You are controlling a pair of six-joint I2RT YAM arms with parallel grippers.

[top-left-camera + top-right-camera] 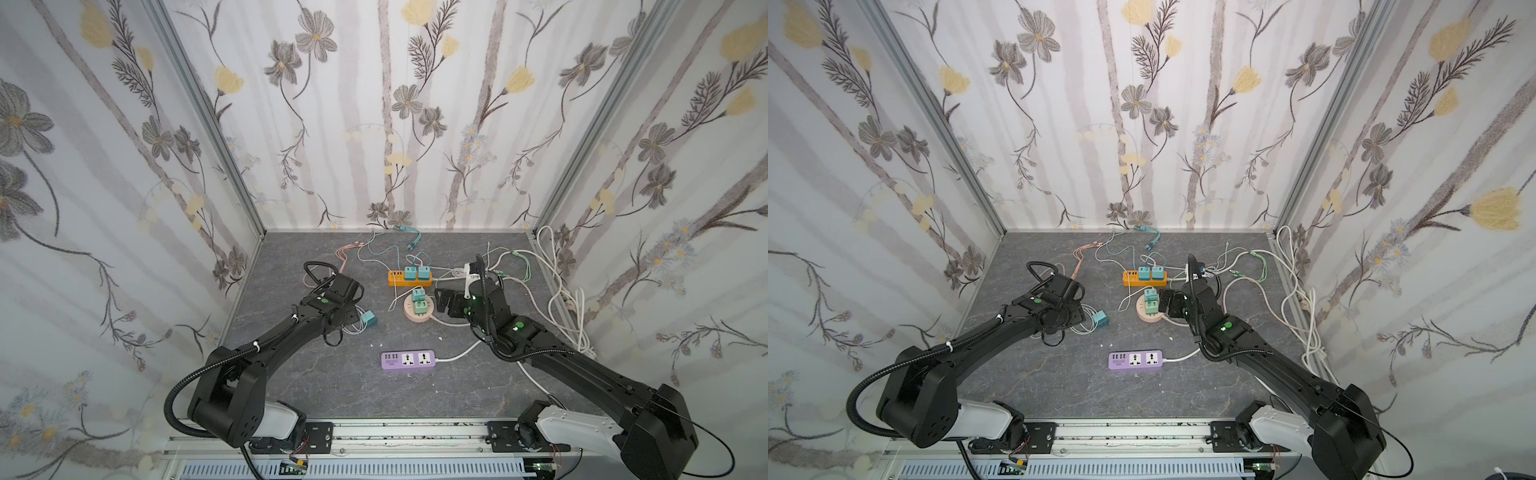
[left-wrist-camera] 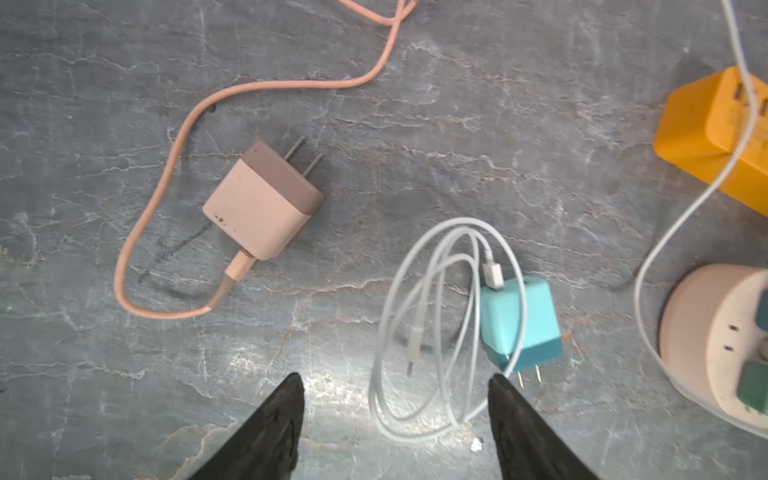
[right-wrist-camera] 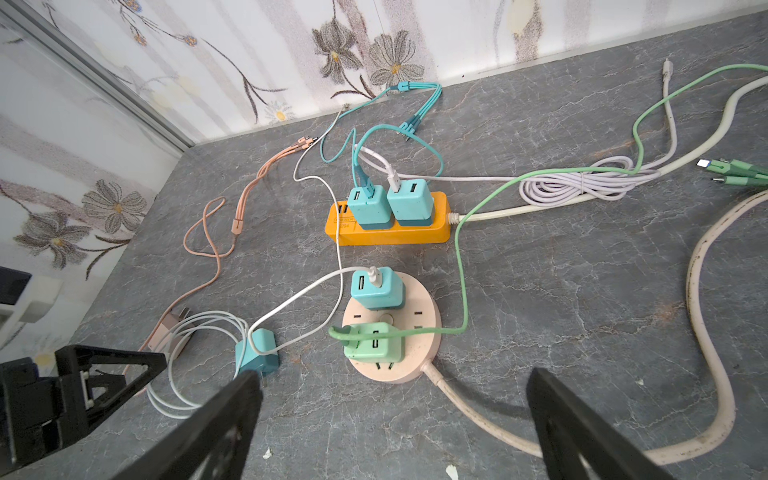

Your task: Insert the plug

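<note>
Plugs (image 3: 369,205) fill orange strip (image 3: 395,237); left claw (image 2: 395,378) and right claw (image 3: 392,374) gape empty.

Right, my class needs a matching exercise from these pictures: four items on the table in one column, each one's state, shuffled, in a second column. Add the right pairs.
Column A
1. orange power strip
2. purple power strip
3. round pink socket hub
4. pink charger

Column B
a. lies loose on the table, prongs bare
b. nothing plugged in
c. holds a pair of teal chargers
d. holds a single teal charger and a green charger

Pairs: 1-c, 2-b, 3-d, 4-a
</note>
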